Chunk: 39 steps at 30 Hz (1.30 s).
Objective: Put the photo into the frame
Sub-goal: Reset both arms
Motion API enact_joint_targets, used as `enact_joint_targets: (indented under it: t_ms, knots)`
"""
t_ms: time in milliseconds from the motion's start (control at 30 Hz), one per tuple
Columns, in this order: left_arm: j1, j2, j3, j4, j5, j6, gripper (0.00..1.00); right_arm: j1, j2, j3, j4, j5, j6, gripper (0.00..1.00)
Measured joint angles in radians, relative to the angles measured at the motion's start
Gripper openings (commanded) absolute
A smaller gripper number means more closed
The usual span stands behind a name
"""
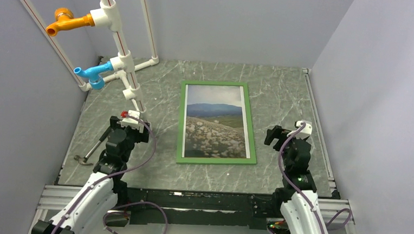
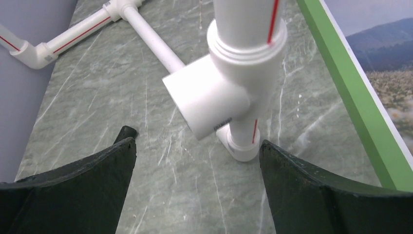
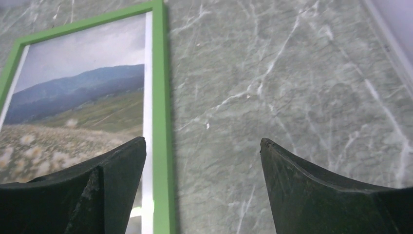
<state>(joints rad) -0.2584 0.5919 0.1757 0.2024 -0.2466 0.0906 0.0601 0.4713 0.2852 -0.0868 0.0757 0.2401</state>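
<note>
Two robot arms rise from the near edge of the surface (image 1: 282,94). The left arm (image 1: 100,186) leans forward close to the left edge, and its left tool (image 2: 195,141) points toward the far edge. Its two dark fingers (image 2: 87,185) are spread wide, gripping nothing. The right arm (image 1: 302,209) stands close to the right edge. Its right tool (image 3: 202,141) hangs low over the surface, jaws also spread wide and gripping nothing.

Green marbled table (image 1: 282,100): frame (image 1: 215,161) flat mid-table, white pipe rack (image 1: 122,63) left, small tool (image 1: 93,149) near-left.
</note>
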Motion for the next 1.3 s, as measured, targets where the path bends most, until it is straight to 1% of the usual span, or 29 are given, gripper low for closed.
enact_joint_targets:
  t_ms: [167, 267, 367, 467, 633, 867, 967, 1033, 1167, 1233, 1300]
  knots:
    - [0.090, 0.073, -0.030, 0.155, 0.081, 0.008, 0.99, -0.001, -0.057, -0.106, 0.122, 0.074, -0.041, 0.87]
    - [0.131, 0.144, -0.069, 0.269, 0.122, 0.022, 0.99, -0.001, -0.053, -0.175, 0.216, 0.106, -0.070, 0.86]
    - [0.151, 0.228, -0.110, 0.389, 0.149, 0.038, 0.99, -0.001, -0.013, -0.242, 0.340, 0.124, -0.106, 0.86]
    - [0.163, 0.319, -0.149, 0.533, 0.175, 0.057, 1.00, -0.002, 0.068, -0.273, 0.447, 0.134, -0.134, 0.86]
    - [0.189, 0.463, -0.155, 0.701, 0.217, 0.099, 0.99, -0.002, 0.278, -0.273, 0.691, 0.160, -0.171, 0.86]
    - [0.290, 0.740, -0.140, 1.009, 0.313, 0.076, 0.99, -0.013, 0.519, -0.271, 0.961, 0.161, -0.225, 0.87]
    - [0.296, 0.758, -0.142, 1.070, 0.317, 0.065, 1.00, -0.021, 0.615, -0.262, 1.028, 0.167, -0.239, 0.87]
    - [0.296, 0.757, -0.134, 1.077, 0.315, 0.056, 0.99, -0.032, 0.689, -0.228, 1.043, 0.174, -0.241, 0.87]
    - [0.296, 0.755, -0.075, 0.976, 0.348, 0.056, 0.99, -0.046, 0.777, -0.115, 1.009, 0.166, -0.242, 0.83]
    - [0.296, 0.755, -0.045, 0.927, 0.367, 0.059, 0.99, -0.050, 0.801, -0.067, 0.997, 0.145, -0.245, 0.82]
    - [0.294, 0.755, -0.039, 0.915, 0.370, 0.056, 0.99, -0.059, 0.808, -0.045, 0.991, 0.119, -0.244, 0.89]
